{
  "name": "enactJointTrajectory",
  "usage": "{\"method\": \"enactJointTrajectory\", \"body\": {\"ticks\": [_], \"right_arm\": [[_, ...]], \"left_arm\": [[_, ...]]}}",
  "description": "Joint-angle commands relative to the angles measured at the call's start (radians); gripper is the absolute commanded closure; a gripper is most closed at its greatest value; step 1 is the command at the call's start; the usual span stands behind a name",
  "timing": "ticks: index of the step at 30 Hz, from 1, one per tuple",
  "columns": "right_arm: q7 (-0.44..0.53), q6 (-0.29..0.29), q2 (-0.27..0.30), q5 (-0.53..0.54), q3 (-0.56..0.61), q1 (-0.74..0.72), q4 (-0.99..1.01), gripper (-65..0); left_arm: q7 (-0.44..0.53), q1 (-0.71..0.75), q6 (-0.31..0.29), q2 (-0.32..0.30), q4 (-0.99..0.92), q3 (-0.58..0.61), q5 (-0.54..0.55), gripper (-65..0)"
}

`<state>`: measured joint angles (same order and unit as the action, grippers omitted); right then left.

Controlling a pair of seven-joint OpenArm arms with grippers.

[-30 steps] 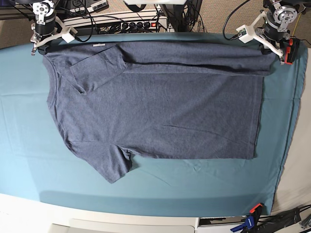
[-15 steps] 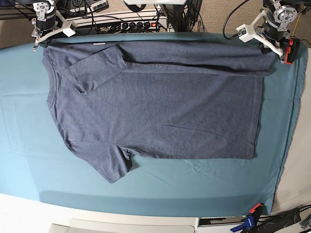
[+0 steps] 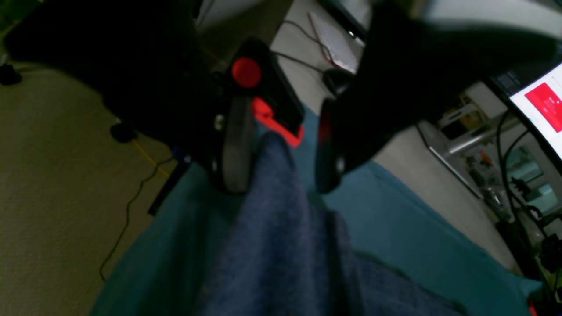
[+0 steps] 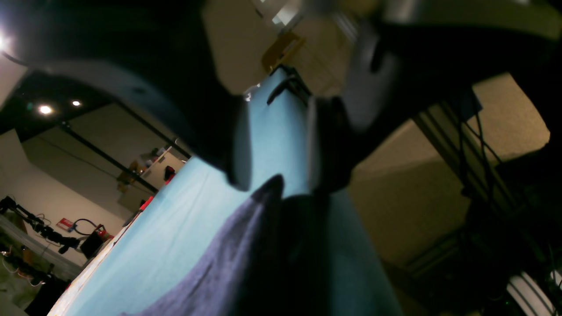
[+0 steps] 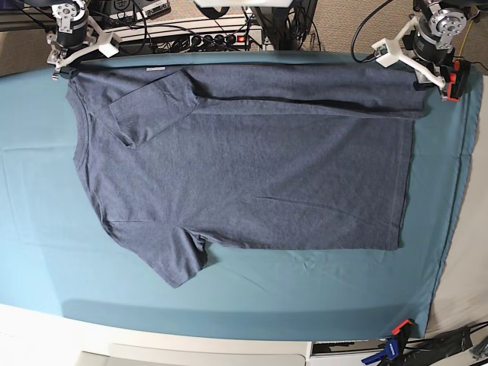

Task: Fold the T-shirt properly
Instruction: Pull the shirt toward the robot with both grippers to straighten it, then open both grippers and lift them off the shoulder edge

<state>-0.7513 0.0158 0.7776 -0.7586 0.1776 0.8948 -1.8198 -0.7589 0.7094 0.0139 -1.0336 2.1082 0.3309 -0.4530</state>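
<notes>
In the base view, one T-shirt (image 5: 252,168) lies flat on the teal table cloth (image 5: 46,229), filling most of the upper and middle frame. Its top band is folded over along the far edge, with one sleeve (image 5: 149,103) turned inward at the upper left and the other sleeve (image 5: 171,259) sticking out at the lower left. No lettering shows on the side that faces up; a small pale tag (image 5: 155,69) at the top edge is too small to read.

At the upper left corner of that view sits the right gripper (image 4: 276,145). From its wrist camera, the two fingers (image 4: 239,145) stand apart, with a tip of the navy cloth poking up just below the gap and touching neither.

At the upper right corner is the left gripper (image 3: 281,145). Its fingers (image 3: 235,145) are also spread, a ridge of the shirt's corner rising between them without being pinched. A red and black clamp (image 5: 453,80) sits just beside it on the cloth's edge.

At the far right of the left wrist view a screen (image 3: 544,105) shows a red panel whose writing is too blurred to read. A second clamp (image 5: 396,335), blue with an orange tip, grips the cloth's edge at the lower right of the base view.
</notes>
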Motion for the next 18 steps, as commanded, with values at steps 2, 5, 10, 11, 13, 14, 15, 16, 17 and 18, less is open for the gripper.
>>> {"method": "enactJointTrajectory", "body": {"ticks": [2, 5, 10, 11, 13, 14, 15, 16, 17, 18], "right_arm": [[-0.008, -0.013, 0.014, -0.019, -0.009, 0.006, -0.013, -25.1], [-0.023, -0.017, 0.014, -0.069, -0.009, 0.006, -0.013, -25.1], [-0.120, -0.133, 0.014, -0.204, -0.009, 0.006, -0.013, -25.1], [-0.136, -0.151, 0.015, -0.227, -0.009, 0.006, -0.013, -25.1], [-0.159, -0.189, 0.014, -0.269, -0.010, 0.018, -0.013, -25.1], [-0.164, -0.210, 0.014, -0.290, -0.010, 0.023, -0.013, -25.1], [-0.171, -0.227, 0.014, -0.305, -0.010, 0.028, -0.013, -25.1], [-0.179, -0.236, 0.014, -0.319, -0.010, 0.034, -0.013, -25.1], [-0.186, -0.243, 0.014, -0.335, -0.010, 0.039, -0.013, -25.1], [-0.196, -0.251, 0.014, -0.343, -0.010, 0.042, -0.013, -25.1]], "left_arm": [[0.000, 0.005, 0.012, -0.019, 0.014, -0.007, -0.016, -25.6], [-0.001, 0.005, 0.013, -0.019, 0.014, -0.007, -0.024, -25.6], [-0.035, 0.006, 0.013, -0.019, 0.014, -0.007, -0.060, -25.6], [-0.047, 0.006, 0.013, -0.019, 0.014, -0.007, -0.074, -25.6], [-0.073, 0.006, 0.013, -0.020, 0.014, -0.007, -0.091, -25.6], [-0.085, 0.006, 0.013, -0.020, 0.014, -0.007, -0.094, -25.6], [-0.095, 0.006, 0.013, -0.020, 0.014, -0.007, -0.094, -25.6], [-0.102, 0.006, 0.013, -0.020, 0.014, -0.007, -0.095, -25.6], [-0.107, 0.006, 0.013, -0.020, 0.014, -0.007, -0.095, -25.6], [-0.111, 0.006, 0.013, -0.020, 0.014, -0.007, -0.106, -25.6]]}}
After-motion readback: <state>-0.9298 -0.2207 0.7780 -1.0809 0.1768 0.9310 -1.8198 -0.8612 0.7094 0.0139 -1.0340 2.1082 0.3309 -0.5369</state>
